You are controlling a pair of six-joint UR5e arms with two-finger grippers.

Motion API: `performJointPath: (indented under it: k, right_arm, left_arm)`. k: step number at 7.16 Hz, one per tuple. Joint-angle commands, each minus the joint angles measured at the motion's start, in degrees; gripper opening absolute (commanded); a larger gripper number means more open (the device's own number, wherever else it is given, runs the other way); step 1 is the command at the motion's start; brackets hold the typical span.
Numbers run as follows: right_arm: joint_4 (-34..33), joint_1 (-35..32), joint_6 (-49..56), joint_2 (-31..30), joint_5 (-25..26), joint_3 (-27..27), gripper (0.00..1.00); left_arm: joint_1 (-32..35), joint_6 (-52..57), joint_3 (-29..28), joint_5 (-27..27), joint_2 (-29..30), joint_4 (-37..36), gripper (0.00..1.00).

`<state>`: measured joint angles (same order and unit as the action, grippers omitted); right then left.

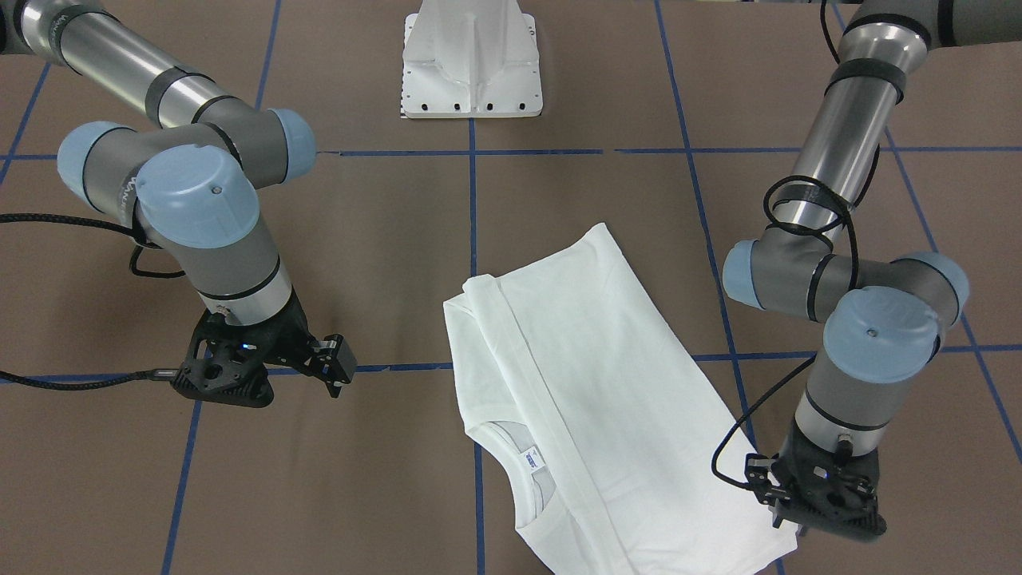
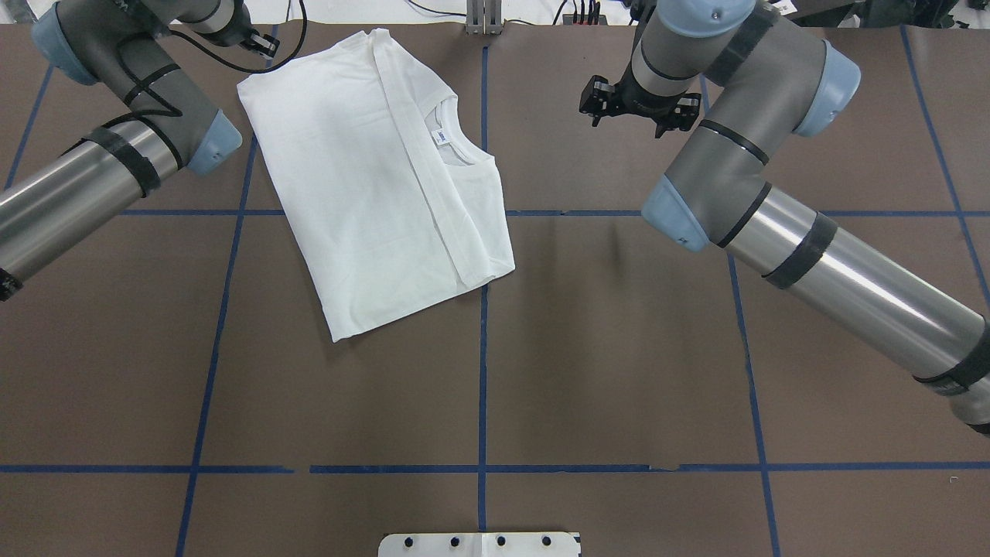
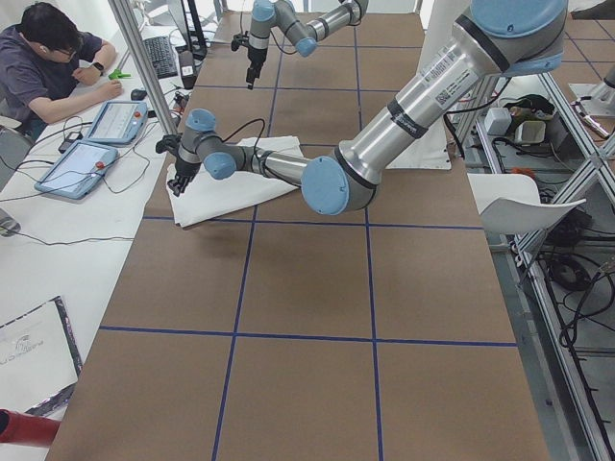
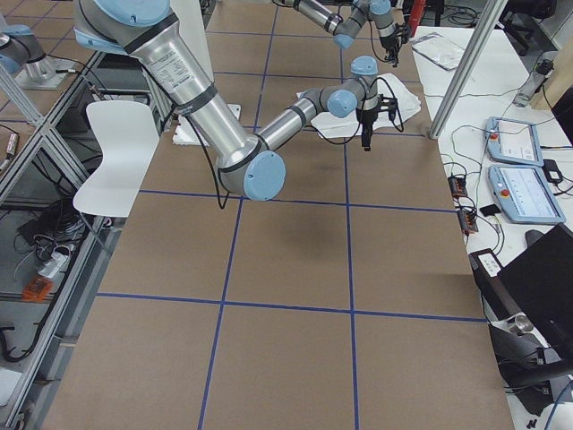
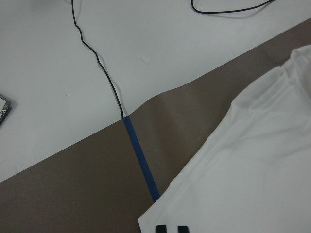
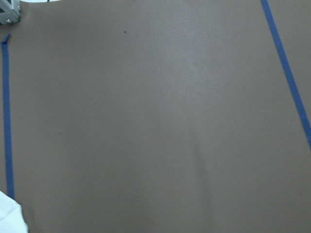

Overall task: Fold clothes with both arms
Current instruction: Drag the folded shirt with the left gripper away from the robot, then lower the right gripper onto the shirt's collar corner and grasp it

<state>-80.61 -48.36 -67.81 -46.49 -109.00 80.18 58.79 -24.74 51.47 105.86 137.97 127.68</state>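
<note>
Seen from overhead, the folded white T-shirt [image 2: 363,178] lies flat at 11 o'clock on the worktop [image 2: 619,348]. The left gripper [image 2: 261,44] hangs at the shirt's 11 o'clock corner, and its fingers are slightly open. The right gripper [image 2: 599,99] hovers well apart at the shirt's 2 o'clock, fingers wide open and empty.
</note>
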Motion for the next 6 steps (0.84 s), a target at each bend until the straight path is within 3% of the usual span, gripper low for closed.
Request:
performJointPath:
  k: [1, 4, 6]
  right_arm:
    - [11.03, 3.96, -9.41, 9.44, 5.78, -15.15, 1.0]
    - [20.18, 9.41, -17.34, 17.11, 14.57, -28.02, 0.99]
    - [22.6, 11.18, -17.36, 17.84, 15.65, -29.82, 0.96]
  left_arm:
    - [1.32, -0.4, 3.08, 5.06, -2.33, 0.55, 1.0]
    - [1.32, -0.49, 4.69, 5.24, -3.59, 0.9, 1.0]
    - [1.32, -0.31, 5.56, 5.24, -4.72, 0.9, 1.0]
